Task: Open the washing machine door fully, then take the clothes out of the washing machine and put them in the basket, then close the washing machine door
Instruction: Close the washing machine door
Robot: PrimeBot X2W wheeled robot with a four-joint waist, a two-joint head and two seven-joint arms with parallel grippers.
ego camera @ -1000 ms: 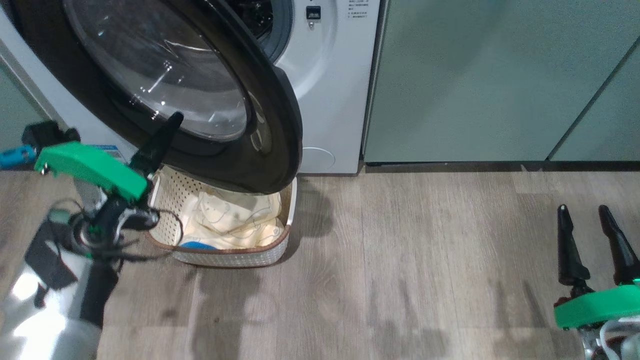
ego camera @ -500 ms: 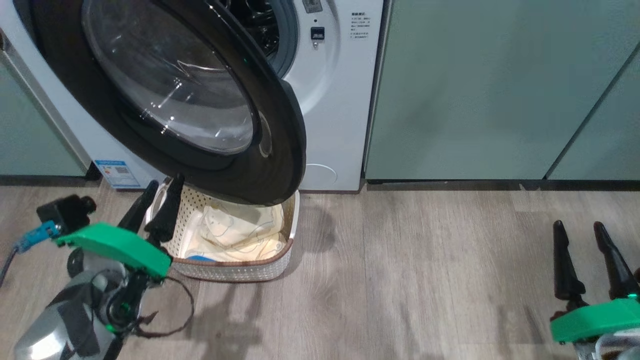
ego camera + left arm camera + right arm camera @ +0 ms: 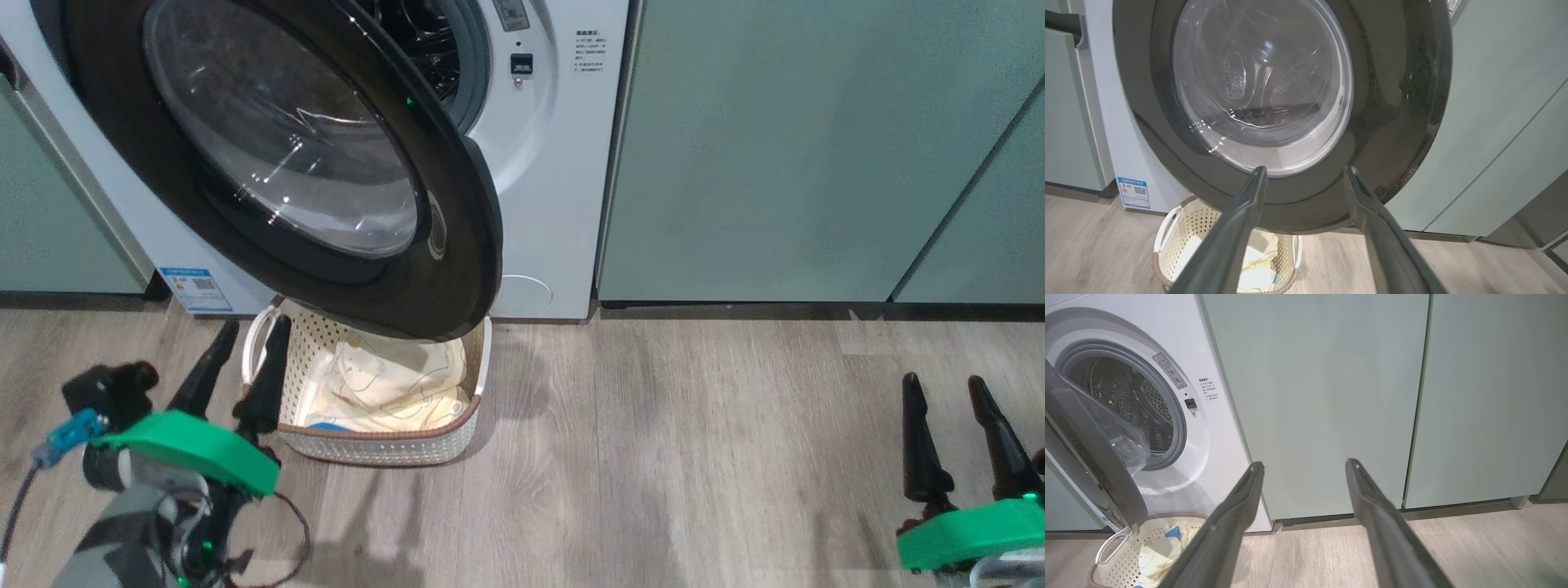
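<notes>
Head view, from our left: our left end effector [image 3: 256, 322] hovers empty, fingers apart, just beside the basket [image 3: 375, 447] on the floor [image 3: 653, 457]. We see the clothes [image 3: 384, 384] lying inside it. Above, the washing machine door [image 3: 457, 245] stands swung open from the washing machine [image 3: 555, 204], its black rim over the basket's far end. In front of the green cabinets [image 3: 775, 147], our right end effector [image 3: 943, 379] hangs empty, fingers apart, well away.

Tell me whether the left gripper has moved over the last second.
Yes. Against the basket, the left gripper has drawn back down the head view, from the door to the basket's left end.
</notes>
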